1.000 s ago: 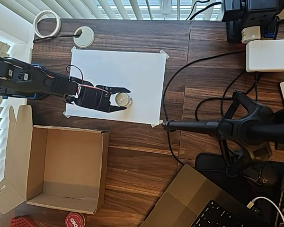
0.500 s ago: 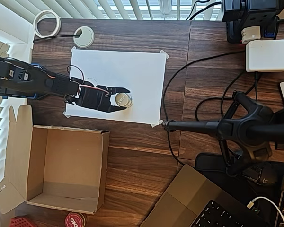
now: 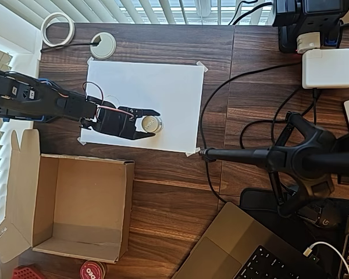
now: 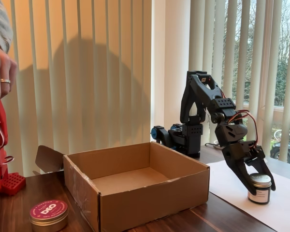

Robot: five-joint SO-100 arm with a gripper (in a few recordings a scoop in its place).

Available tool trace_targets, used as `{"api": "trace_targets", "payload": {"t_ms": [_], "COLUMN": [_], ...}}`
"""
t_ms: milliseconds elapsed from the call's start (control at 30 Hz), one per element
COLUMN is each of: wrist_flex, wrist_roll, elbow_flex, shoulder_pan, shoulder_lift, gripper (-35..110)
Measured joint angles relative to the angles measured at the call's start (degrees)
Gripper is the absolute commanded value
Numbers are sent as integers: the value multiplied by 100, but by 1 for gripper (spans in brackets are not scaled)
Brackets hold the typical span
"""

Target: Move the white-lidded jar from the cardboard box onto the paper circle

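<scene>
Pincer (image 3: 153,122): black two-finger type, jaws spread to either side of the white-lidded jar (image 3: 151,122), contact not confirmed; in the fixed view one finger (image 4: 266,177) hangs down past the lid. Jar: upright on the white paper sheet (image 3: 163,87), out of the cardboard box (image 3: 81,206), which lies empty; paper circle too faint to place. Handling, as you should judge it: small, rigid, probably light, dark side (image 4: 259,194) likely slick. You would best take it low on the side wall, below the lid, squarely
</scene>
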Motion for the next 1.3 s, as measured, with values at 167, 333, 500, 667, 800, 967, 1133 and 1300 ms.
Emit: {"api": "trace_targets", "payload": {"t_ms": [167, 333, 500, 667, 800, 967, 1133, 1300], "wrist_flex": [0, 0, -26, -211, -624, -1204, -1362, -1345], "wrist_roll": [26, 53, 0, 0, 158, 826, 2241, 4052], "elbow_flex": [-18, -26, -44, -44, 62, 562, 1011, 2188], "shoulder_pan": [0, 0, 0, 0, 0, 0, -18, -308], "shoulder_lift": [0, 0, 0, 0, 149, 1345, 2769, 4166], "gripper": [16, 34, 36, 43, 45, 45, 38, 26]}}
